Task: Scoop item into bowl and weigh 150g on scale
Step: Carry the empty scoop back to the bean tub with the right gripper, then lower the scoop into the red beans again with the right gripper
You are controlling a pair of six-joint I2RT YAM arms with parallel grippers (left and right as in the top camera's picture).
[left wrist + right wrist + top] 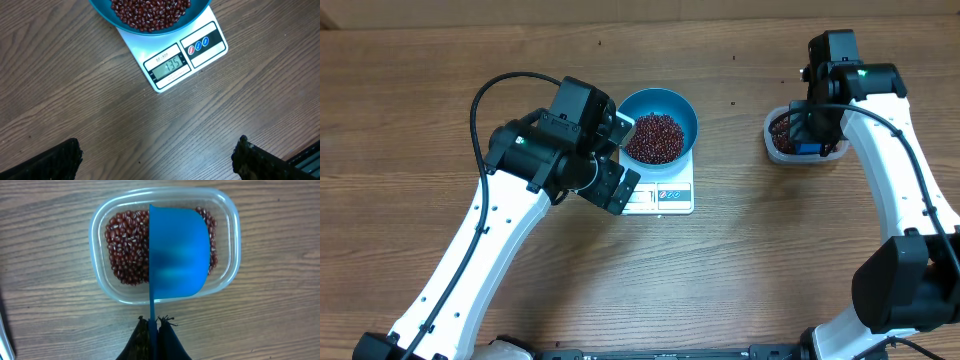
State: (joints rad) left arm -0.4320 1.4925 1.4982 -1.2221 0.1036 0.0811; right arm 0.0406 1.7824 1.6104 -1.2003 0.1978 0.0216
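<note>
working on the topping-up step of the weigh-out: reading 135 on the display of the scale, so judging the load close to target but short of it

seating the blue bowl squarely on the scale, near the middle of the surface, and cradling a heap of beans inside it

clamping the right pincer together on the thin handle of the blue scoop, holding it over the clear tub of spare beans, well apart from the bowl on the right; not managing to tell from the wrist view any load inside the scoop

hanging the left pincer wide apart, gripping nothing, above bare surface just beside the display edge of the scale

probably calling next for only a small dip into the tub, then carrying the scoop level across to the bowl, tipping slowly and watching the display while trickling beans in; risking an overshoot by taking a full scoop or pouring fast
</note>
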